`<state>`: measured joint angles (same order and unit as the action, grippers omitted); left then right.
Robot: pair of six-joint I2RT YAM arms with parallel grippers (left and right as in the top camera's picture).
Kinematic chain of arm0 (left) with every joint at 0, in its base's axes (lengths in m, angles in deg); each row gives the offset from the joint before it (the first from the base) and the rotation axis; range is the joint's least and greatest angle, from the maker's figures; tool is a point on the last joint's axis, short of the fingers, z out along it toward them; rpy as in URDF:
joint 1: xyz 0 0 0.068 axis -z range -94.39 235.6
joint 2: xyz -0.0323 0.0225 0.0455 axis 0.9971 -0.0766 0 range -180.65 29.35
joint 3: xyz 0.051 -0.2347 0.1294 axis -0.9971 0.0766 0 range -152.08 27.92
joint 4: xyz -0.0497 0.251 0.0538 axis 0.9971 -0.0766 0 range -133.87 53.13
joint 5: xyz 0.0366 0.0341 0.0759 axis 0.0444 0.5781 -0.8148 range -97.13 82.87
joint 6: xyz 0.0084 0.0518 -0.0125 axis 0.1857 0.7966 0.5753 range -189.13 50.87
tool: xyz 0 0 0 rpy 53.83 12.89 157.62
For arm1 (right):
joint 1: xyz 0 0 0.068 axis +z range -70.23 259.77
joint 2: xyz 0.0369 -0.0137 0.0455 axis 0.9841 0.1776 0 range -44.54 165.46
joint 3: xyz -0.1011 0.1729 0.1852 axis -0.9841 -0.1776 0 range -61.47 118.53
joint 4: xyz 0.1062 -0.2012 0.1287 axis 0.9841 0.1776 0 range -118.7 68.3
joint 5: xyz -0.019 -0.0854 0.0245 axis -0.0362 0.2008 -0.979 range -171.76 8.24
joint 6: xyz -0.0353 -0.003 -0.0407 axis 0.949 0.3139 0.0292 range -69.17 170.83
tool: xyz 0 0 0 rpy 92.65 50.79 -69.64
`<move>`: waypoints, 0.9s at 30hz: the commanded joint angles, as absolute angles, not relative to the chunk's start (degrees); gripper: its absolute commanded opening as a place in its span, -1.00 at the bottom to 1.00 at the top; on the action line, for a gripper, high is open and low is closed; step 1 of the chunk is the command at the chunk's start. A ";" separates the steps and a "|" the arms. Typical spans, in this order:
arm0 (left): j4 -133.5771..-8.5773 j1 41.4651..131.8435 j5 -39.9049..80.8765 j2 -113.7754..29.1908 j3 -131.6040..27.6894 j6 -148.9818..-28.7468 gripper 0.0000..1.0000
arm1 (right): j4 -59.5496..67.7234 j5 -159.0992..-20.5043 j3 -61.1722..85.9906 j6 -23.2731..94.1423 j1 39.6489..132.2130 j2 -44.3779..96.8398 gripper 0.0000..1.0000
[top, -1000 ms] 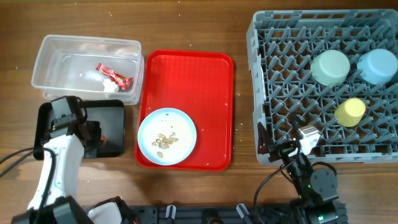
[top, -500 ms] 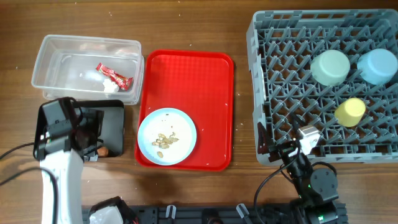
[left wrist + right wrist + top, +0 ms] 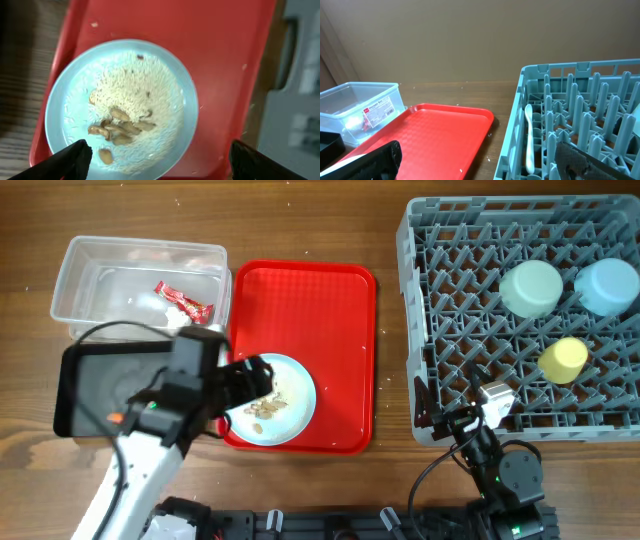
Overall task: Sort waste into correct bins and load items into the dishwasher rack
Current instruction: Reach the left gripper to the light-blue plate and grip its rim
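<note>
The left tool (image 3: 162, 162) hovers, fingers spread wide and empty, over the pale blue plate (image 3: 300, 392), which carries beige scraps (image 3: 120, 127) at the front-left corner of the red tray (image 3: 330, 300). The right tool (image 3: 482, 160), also spread and empty, is by the front-left corner of the rack (image 3: 450, 280), and the white spoon (image 3: 529, 135) sits midway along the rack's left side. The wrapper (image 3: 183, 302) and tissue (image 3: 160, 310) lie in the clear tub (image 3: 80, 260) at the desk's back-left corner.

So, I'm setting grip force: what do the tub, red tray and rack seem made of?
Tub: clear plastic, glossy, see-through walls. Red tray: probably plastic, faintly textured with a soft sheen. Rack: grey moulded plastic, matte, one-piece peg grid.
</note>
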<state>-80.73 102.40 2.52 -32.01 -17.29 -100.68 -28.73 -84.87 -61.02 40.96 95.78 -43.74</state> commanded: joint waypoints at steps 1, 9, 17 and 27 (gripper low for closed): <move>-80.92 106.25 -0.56 -38.17 -18.39 -94.54 0.79 | -28.91 -84.13 -61.17 40.31 95.65 -43.83 0.99; -81.32 106.49 -0.98 -41.63 -18.39 -93.53 0.75 | -28.88 -84.13 -61.17 40.29 95.65 -43.83 0.99; -85.86 106.34 -9.35 -41.58 -18.39 -93.53 0.68 | -28.91 -84.13 -61.17 40.29 95.65 -43.83 0.99; -85.97 107.74 -19.69 -42.00 -17.95 -91.59 0.04 | -28.88 -84.13 -61.17 40.26 95.65 -43.83 0.99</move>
